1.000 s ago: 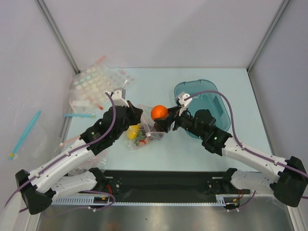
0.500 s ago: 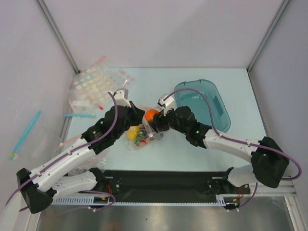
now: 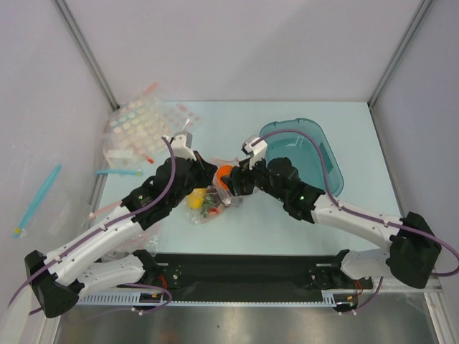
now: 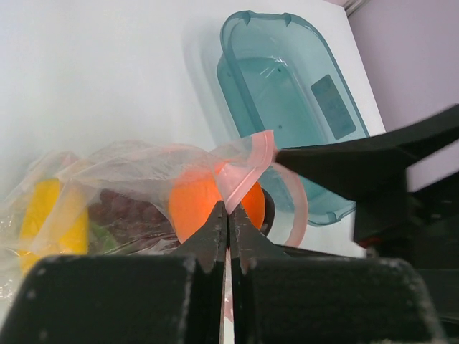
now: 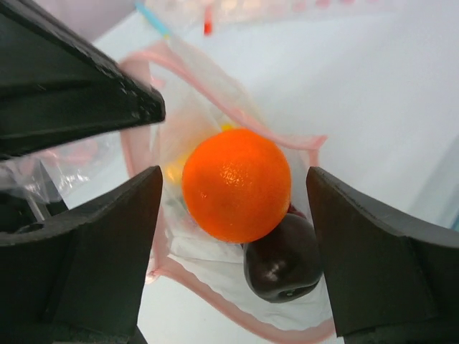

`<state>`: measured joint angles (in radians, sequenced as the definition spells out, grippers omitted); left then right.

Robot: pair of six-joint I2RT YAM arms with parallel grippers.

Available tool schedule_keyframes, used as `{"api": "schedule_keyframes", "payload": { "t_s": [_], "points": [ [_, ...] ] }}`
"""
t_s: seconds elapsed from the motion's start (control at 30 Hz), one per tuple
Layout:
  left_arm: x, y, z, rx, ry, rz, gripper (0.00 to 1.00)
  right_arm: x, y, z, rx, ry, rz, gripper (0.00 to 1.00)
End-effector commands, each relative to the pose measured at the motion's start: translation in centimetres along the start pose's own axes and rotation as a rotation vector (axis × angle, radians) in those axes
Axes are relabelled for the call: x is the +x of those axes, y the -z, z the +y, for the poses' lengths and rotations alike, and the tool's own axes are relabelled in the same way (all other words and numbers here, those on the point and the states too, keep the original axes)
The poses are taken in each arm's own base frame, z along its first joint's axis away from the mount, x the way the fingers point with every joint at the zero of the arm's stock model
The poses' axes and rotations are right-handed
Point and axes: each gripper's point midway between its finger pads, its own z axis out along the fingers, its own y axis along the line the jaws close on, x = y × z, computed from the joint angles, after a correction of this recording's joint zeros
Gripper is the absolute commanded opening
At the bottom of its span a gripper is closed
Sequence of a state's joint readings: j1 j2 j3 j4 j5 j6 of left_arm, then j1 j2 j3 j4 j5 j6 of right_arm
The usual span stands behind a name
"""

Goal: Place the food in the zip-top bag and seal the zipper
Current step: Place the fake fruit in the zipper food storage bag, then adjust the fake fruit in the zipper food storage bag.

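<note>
The zip-top bag (image 3: pixel 210 208) lies at the table's middle, holding a yellow piece (image 3: pixel 194 198), grapes and a small red-and-green bunch. My left gripper (image 4: pixel 228 215) is shut on the bag's pinkish zipper (image 4: pixel 247 165) and holds the mouth up. The orange (image 5: pixel 237 184) sits in the bag's mouth on a near-black plum (image 5: pixel 283 265). My right gripper (image 5: pixel 237 215) stands open around the orange, with a gap at each finger. From above, the orange (image 3: pixel 224 174) shows between the left gripper (image 3: pixel 208 172) and the right gripper (image 3: pixel 232 183).
The teal tray (image 3: pixel 326 172) stands just right of the bag, behind my right arm. Dotted clear bags (image 3: pixel 143 125) and a blue-strip bag (image 3: pixel 118 172) lie at the back left. Another clear bag's blue strip shows against the left wall.
My right arm carried the orange left and down to the bag's mouth, and its jaws have widened off it. My left gripper has kept its hold on the zipper.
</note>
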<state>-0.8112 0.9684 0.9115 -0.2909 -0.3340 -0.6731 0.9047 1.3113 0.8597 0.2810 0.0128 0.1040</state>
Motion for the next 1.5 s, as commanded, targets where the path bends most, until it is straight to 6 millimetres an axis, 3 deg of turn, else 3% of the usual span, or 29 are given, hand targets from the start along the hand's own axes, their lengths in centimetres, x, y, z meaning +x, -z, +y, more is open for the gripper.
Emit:
{"api": "schedule_keyframes", "payload": {
  "t_s": [0.0, 0.23, 0.37, 0.53, 0.73, 1.07, 1.27, 1.4, 1.47],
  "points": [
    [-2.3, 0.6, -0.6, 0.008, 0.026, -0.074, 0.0, -4.1, 2.3, -0.6, 0.072, -0.041, -0.1, 0.84],
    [-3.0, 1.0, 0.7, -0.056, 0.04, -0.111, 0.0, -5.4, 4.8, -3.0, 0.229, -0.128, -0.068, 0.76],
    [-3.2, 1.1, 1.3, -0.085, 0.041, -0.121, 0.0, -4.9, 5.8, -4.2, 0.303, -0.154, -0.008, 0.75],
    [-3.3, 1.3, 1.7, -0.112, 0.046, -0.129, 0.0, -4.5, 6.5, -5.2, 0.354, -0.169, 0.033, 0.67],
    [-3.7, 1.5, 2.0, -0.125, 0.051, -0.145, 0.0, -0.4, 6.4, -5.3, 0.364, -0.17, 0.167, 0.65],
    [-3.8, 1.7, 2.0, -0.121, 0.051, -0.15, 0.0, 2.5, 5.1, -4.8, 0.326, -0.196, 0.253, 0.6],
    [-3.8, 1.8, 1.8, -0.114, 0.047, -0.147, 0.0, 4.3, 3.8, -4.2, 0.273, -0.235, 0.308, 0.45],
    [-3.9, 1.9, 1.8, -0.108, 0.049, -0.147, 0.0, 3.4, 3.6, -3.1, 0.204, -0.251, 0.28, 0.0],
    [-4.0, 2.0, 1.7, -0.107, 0.051, -0.143, 0.0, 2.1, 3.9, -3.0, 0.193, -0.24, 0.233, 0.0]
  ]
}}
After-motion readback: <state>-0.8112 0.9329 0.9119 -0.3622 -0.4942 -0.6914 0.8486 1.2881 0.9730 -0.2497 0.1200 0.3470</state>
